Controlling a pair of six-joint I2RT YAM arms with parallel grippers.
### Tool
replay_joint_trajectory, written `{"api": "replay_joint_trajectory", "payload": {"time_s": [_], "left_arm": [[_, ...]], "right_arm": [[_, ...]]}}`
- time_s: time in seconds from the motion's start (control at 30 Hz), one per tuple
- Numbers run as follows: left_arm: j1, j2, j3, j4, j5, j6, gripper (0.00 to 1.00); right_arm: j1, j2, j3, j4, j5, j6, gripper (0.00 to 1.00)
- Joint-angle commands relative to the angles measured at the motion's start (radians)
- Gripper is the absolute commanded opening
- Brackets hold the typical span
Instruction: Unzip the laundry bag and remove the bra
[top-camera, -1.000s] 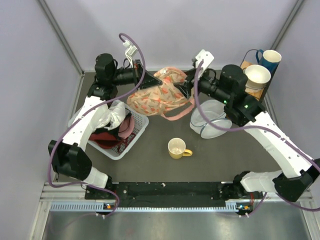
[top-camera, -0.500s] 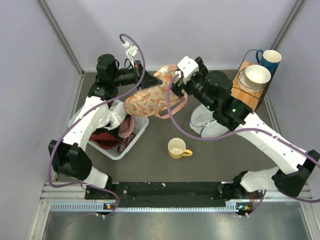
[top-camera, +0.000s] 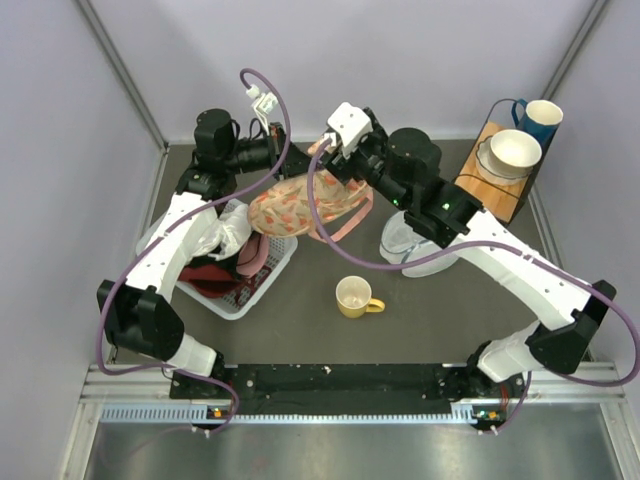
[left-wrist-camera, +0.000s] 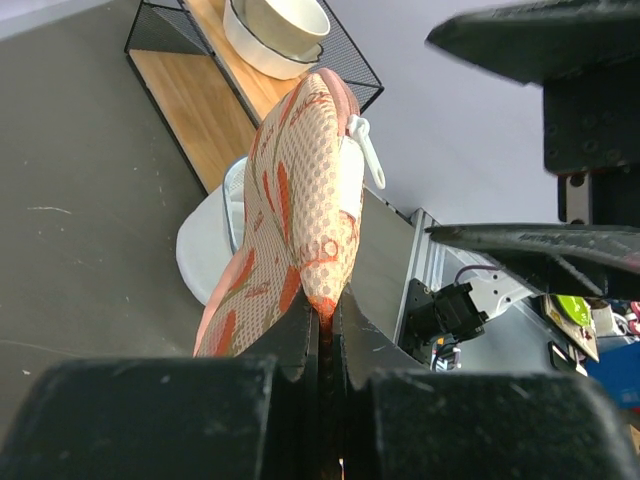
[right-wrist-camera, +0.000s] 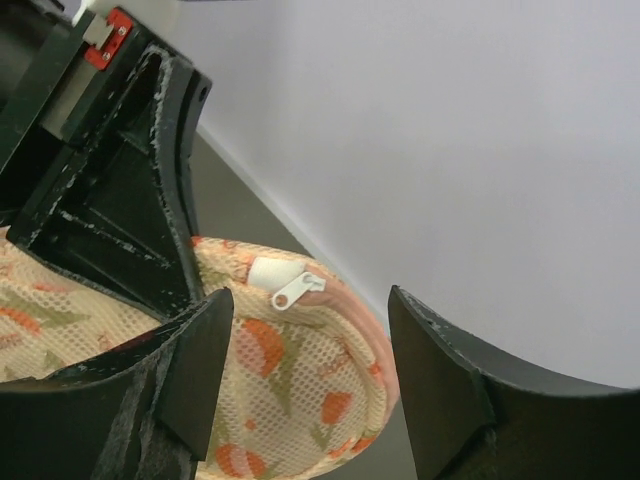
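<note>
Beyond mug (top-camera: 353, 296), laundry bag (top-camera: 300, 205) held upright on edge over table (top-camera: 440, 320) — left gripper (left-wrist-camera: 328, 312) pinching its rim, right gripper (right-wrist-camera: 305, 305) spread around white zipper pull (right-wrist-camera: 292, 288), not gripping. Zip looks unopened, bra unseen — unzipping and removal both left. Dark matte tabletop, pale lilac walls; clothes basket (top-camera: 262, 287) left of mug.

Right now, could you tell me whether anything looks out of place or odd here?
The bag is not lying flat: the left fingers pinch one edge and hold it up on edge, its pink straps dangling. The white zipper pull shows between the open right fingers, not gripped. Nothing looks spilled or damaged.
</note>
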Motion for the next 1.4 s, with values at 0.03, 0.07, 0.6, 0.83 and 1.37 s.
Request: {"api": "replay_joint_trajectory", "payload": {"time_s": [0.03, 0.07, 0.6, 0.83, 1.37], "left_arm": [[-0.003, -0.034, 0.013, 0.032, -0.002, 0.014, 0.00], [-0.003, -0.032, 0.014, 0.005, 0.000, 0.017, 0.00], [-0.001, -0.034, 0.014, 0.006, 0.010, 0.018, 0.00], [-0.003, -0.032, 0.014, 0.009, 0.009, 0.015, 0.00], [-0.003, -0.035, 0.014, 0.020, 0.011, 0.002, 0.00]], "right_arm": [[0.015, 0.026, 0.040, 0.003, -0.009, -0.010, 0.57], [0.015, 0.028, 0.042, 0.005, -0.006, -0.013, 0.54], [0.015, 0.040, 0.025, 0.046, 0.057, -0.011, 0.00], [0.015, 0.011, -0.007, 0.046, 0.039, -0.011, 0.00], [0.015, 0.020, -0.029, 0.069, 0.066, -0.007, 0.00]]}}
